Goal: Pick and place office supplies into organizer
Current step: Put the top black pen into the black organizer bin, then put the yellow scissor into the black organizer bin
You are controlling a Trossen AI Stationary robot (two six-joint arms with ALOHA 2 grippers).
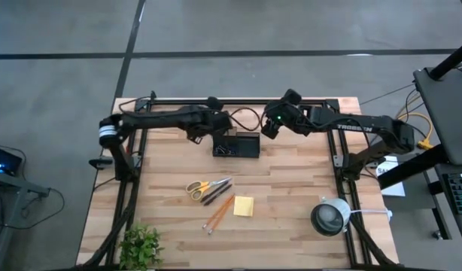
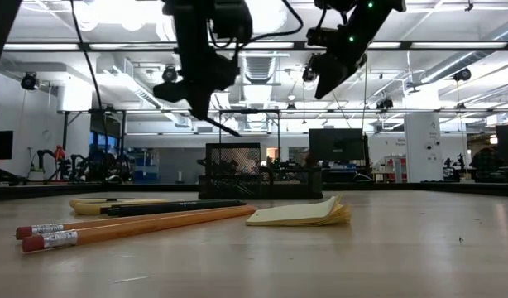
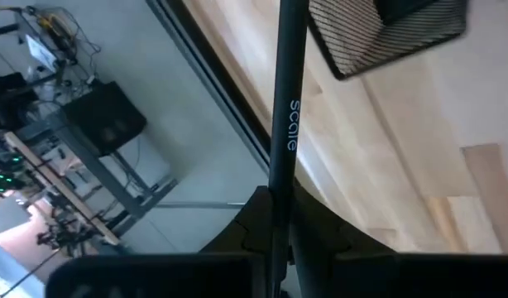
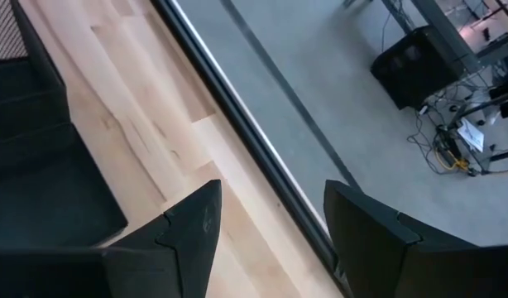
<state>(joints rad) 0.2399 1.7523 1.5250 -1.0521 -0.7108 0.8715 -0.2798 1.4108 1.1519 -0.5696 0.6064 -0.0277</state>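
Table, near edge: green plant (image 1: 141, 247) at the left corner, round white-grey device (image 1: 330, 217) toward the right. Mid-table, unplaced: orange pencils (image 1: 217, 214), sticky-note pad (image 1: 244, 206), yellow-handled scissors (image 1: 198, 188), dark pens (image 1: 217, 191). Far edge: black mesh organizer (image 1: 236, 145); left gripper (image 1: 217, 128) above it, clamped on a dark pen (image 3: 285, 116) lettered "scale", legible in its wrist view only; right gripper (image 4: 270, 223) partly open, empty. Judged early: most items remain
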